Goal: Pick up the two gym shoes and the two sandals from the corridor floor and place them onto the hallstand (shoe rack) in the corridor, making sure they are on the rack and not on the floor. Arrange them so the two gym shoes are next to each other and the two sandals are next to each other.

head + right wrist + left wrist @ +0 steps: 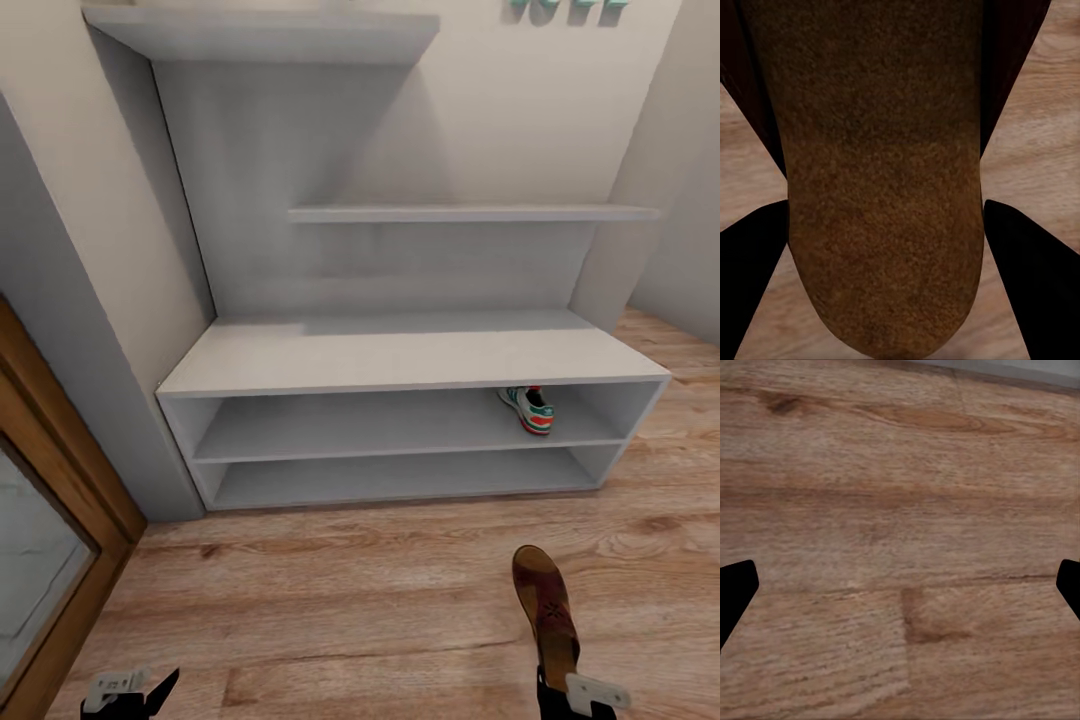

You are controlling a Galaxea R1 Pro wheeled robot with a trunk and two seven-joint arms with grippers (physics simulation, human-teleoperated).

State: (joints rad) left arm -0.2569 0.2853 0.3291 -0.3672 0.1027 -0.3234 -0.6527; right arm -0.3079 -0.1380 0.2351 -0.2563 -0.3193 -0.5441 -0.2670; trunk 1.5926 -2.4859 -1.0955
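One sandal in right end effector

At the bottom edge of the head view, two robot grippers appear. The left gripper has a pale grey, blocky bracket with small dark screw holes, mounted on black, wedge-shaped fingers. The right gripper has the same light grey bracket over a black body. In the left wrist view, the fingertips are plain matte black with blunt, angled ends. In the right wrist view, the fingers are also flat black and taper like wedges, with no markings visible.
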